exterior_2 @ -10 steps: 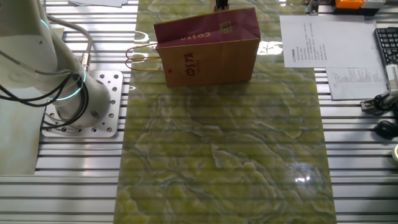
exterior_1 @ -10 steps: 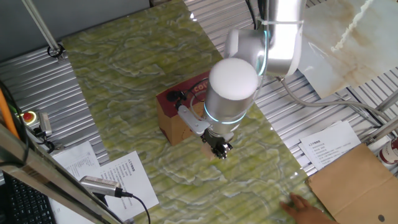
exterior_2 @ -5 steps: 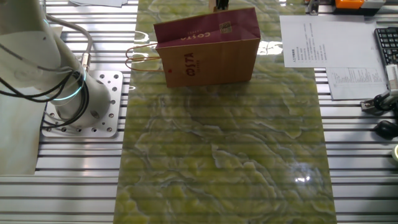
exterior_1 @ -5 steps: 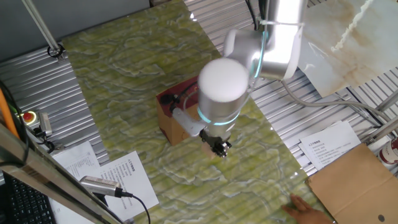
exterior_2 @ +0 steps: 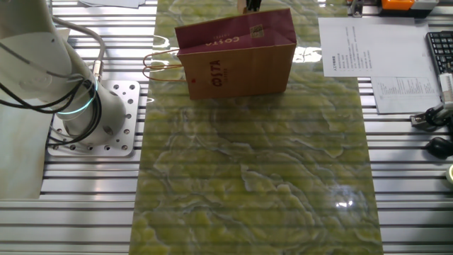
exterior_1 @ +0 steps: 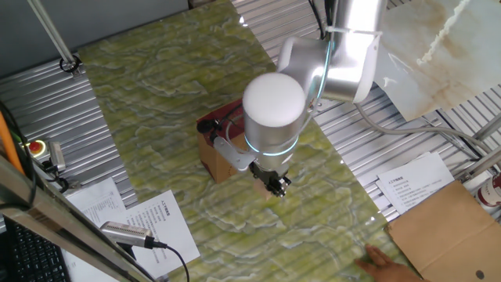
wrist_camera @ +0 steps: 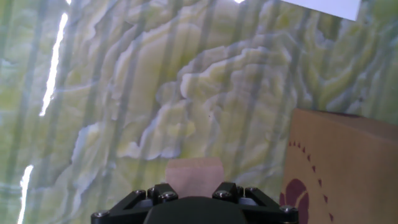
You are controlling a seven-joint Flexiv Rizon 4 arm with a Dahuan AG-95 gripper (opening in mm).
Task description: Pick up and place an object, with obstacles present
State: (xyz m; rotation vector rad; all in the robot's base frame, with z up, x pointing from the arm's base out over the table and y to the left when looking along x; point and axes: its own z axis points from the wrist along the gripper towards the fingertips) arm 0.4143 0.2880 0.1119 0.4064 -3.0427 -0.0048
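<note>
The small pale tan cube (wrist_camera: 194, 172) sits between my fingers in the hand view, held over the green marbled mat (wrist_camera: 155, 93). My gripper (exterior_1: 275, 186) hangs low over the mat, just right of the kraft-brown COSTA carton (exterior_1: 216, 156), and is shut on the cube. The carton stands upright with its dark red top band. It shows at the right edge of the hand view (wrist_camera: 339, 168) and in front of the gripper in the other fixed view (exterior_2: 237, 53). There only the gripper's top (exterior_2: 250, 5) shows above the carton.
A large flat brown cardboard sheet (exterior_1: 450, 227) and a person's hand (exterior_1: 383, 262) lie at the lower right. Printed papers (exterior_1: 411, 182) lie on the slatted table beside the mat. The robot base (exterior_2: 92, 113) stands left of the mat, a keyboard (exterior_2: 440, 49) right.
The arm's upper body has swung left over the carton. The gripper has not shifted, still low beside the carton. The carton has not moved.
</note>
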